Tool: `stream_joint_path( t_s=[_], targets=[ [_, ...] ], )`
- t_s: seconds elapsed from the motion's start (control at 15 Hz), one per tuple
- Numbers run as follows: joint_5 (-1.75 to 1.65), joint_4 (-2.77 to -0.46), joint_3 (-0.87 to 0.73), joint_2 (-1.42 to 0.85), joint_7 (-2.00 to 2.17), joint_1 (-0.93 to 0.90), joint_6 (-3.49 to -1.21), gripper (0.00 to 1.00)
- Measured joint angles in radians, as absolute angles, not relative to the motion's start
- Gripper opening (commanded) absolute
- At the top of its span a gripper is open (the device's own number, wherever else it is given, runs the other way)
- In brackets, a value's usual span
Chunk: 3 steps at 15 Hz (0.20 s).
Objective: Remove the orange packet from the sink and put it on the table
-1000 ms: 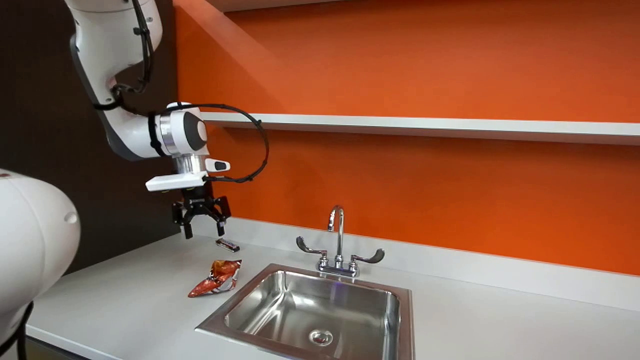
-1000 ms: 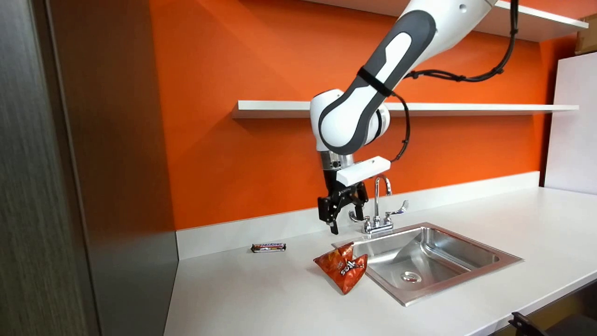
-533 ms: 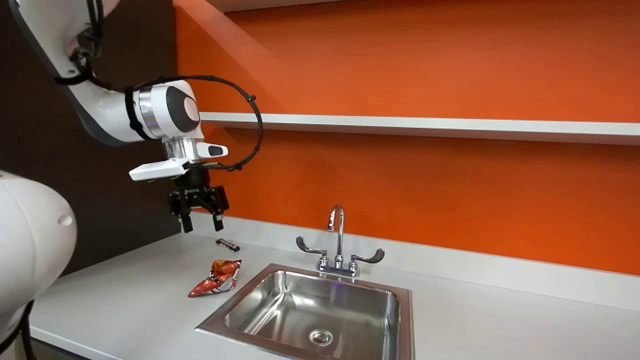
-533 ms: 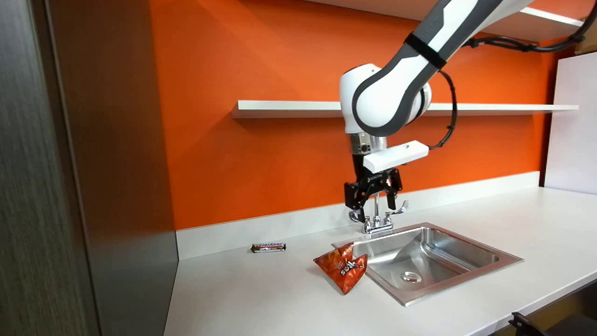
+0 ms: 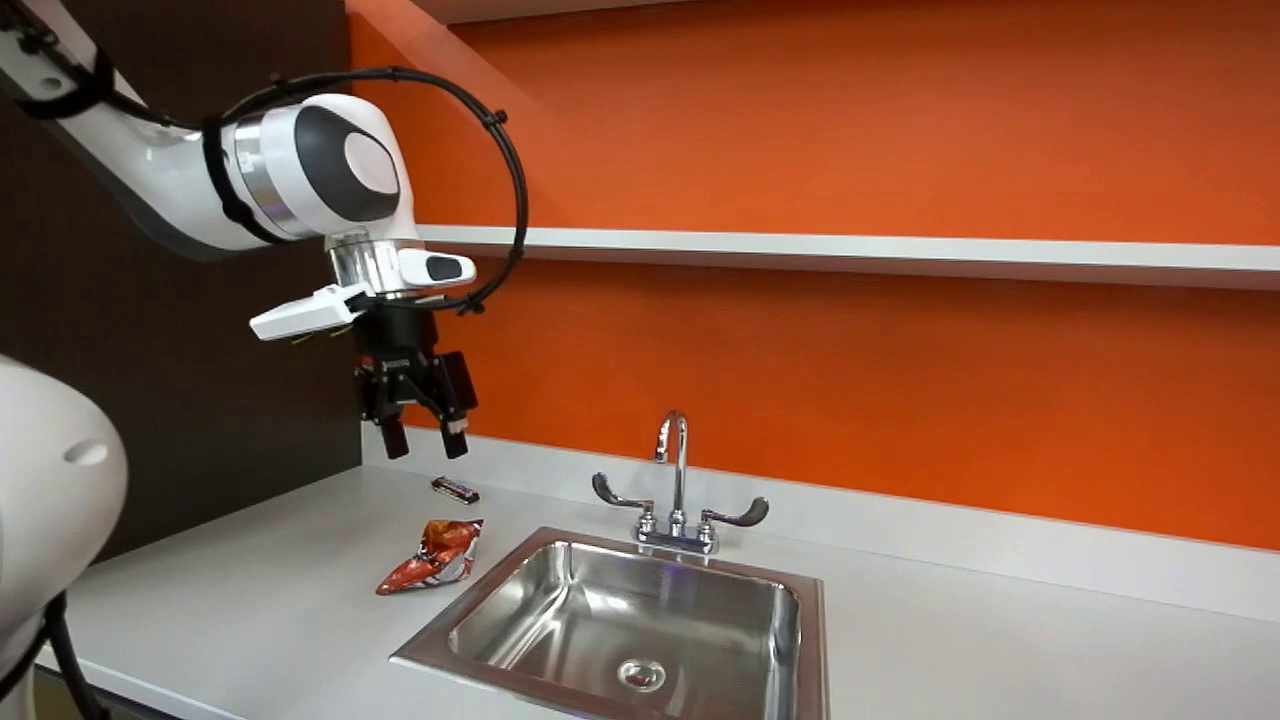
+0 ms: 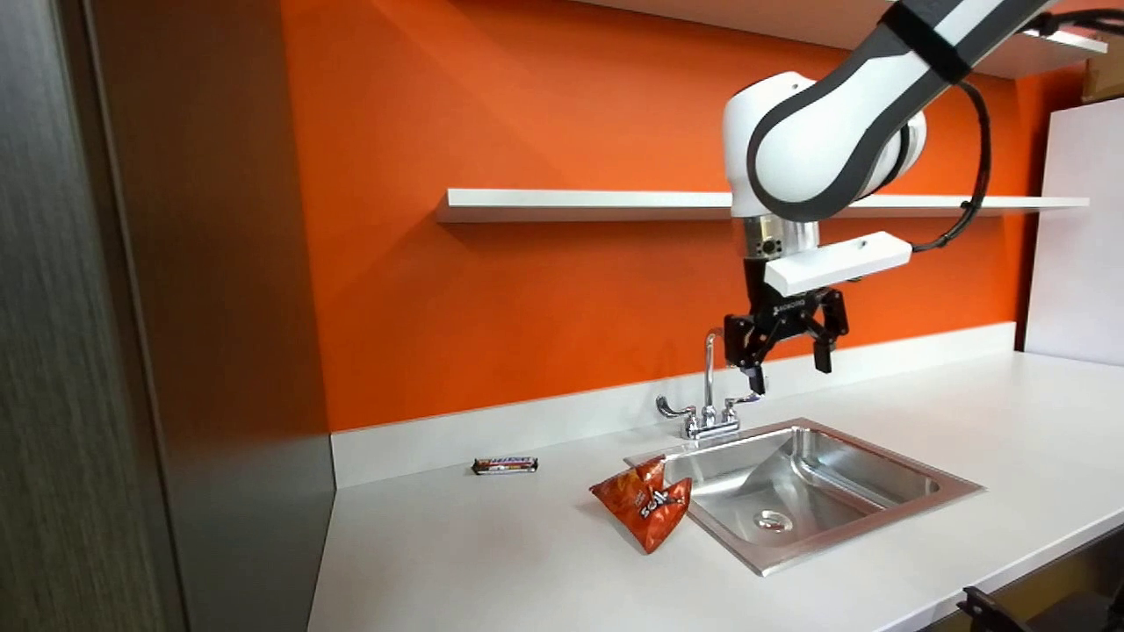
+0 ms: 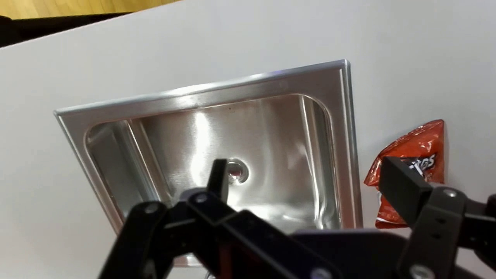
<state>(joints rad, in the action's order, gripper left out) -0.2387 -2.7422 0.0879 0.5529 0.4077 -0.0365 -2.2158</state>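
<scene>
Resting on the table (just beside the sink) is the orange packet; fingers hover, spread wide.

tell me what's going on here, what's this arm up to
A robot arm has the job of getting the packet out of the sink and onto the table. The packet lies on the table beside the sink, so that looks done. The gripper hangs open above, holding nothing. A small bar lies farther back on the table.
</scene>
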Motion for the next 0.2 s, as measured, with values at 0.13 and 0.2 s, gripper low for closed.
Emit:
stream_joint_path(
  t_s=[0.13,0.2],
  targets=[
    [-0.235,-2.753,0.086,0.577,0.408,-0.033,-2.211,1.0],
    [-0.235,-2.755,0.086,0.579,0.408,-0.033,-2.211,1.0]
  ],
)
